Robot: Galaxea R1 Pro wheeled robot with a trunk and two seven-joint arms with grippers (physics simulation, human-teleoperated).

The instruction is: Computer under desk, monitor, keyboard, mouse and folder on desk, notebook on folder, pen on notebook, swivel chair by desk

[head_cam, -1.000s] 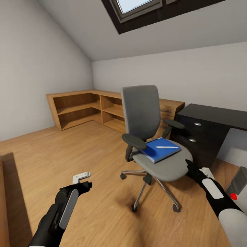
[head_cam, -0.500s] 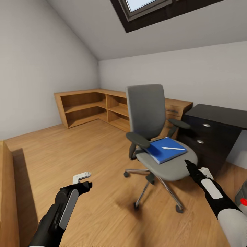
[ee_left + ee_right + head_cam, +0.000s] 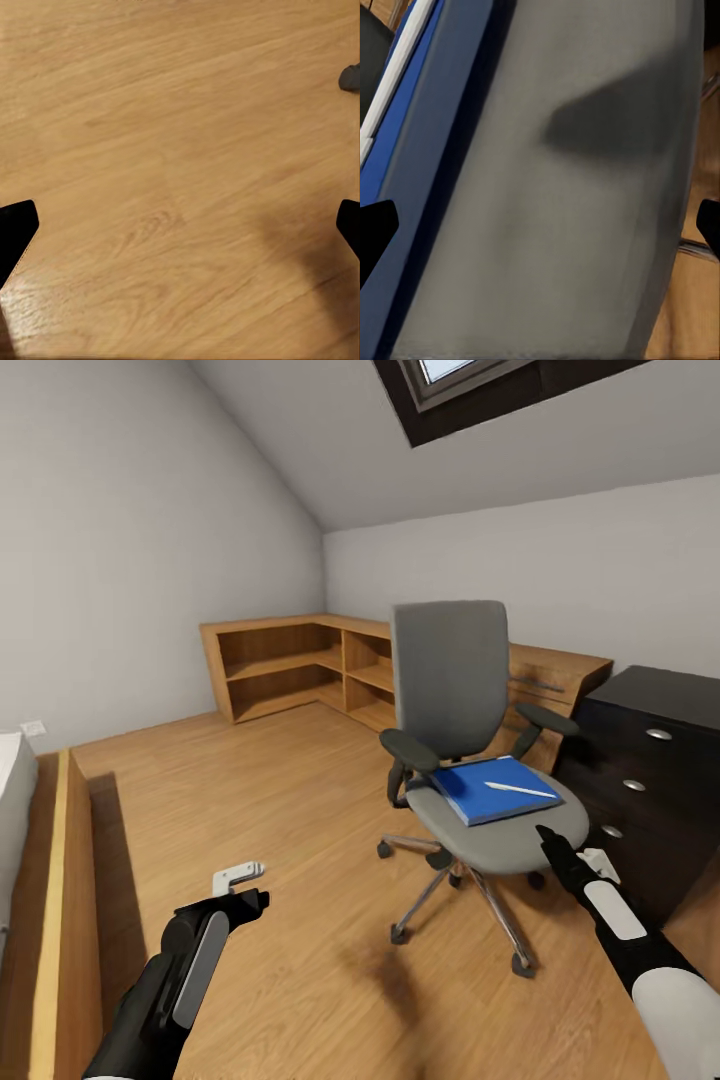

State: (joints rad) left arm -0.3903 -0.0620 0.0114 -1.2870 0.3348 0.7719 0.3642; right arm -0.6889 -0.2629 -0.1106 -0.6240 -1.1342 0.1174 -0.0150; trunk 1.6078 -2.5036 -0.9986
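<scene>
View swung left since before: grey padded swivel chair [image 3: 470,760] with bright blue flat folder [image 3: 497,790] and thin pale pen [image 3: 520,789] unmoved. Both pincers spread apart, left pincer [image 3: 240,887] above floor, right pincer [image 3: 568,855] beside seat.

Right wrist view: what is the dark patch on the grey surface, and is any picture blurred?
Right wrist view: a soft shadow on the swivel chair seat beside the folder, edges slightly blurred. Head view: sharp, with the chair's shadow on the floor. Left wrist view: a faint shadow on the wood.
</scene>
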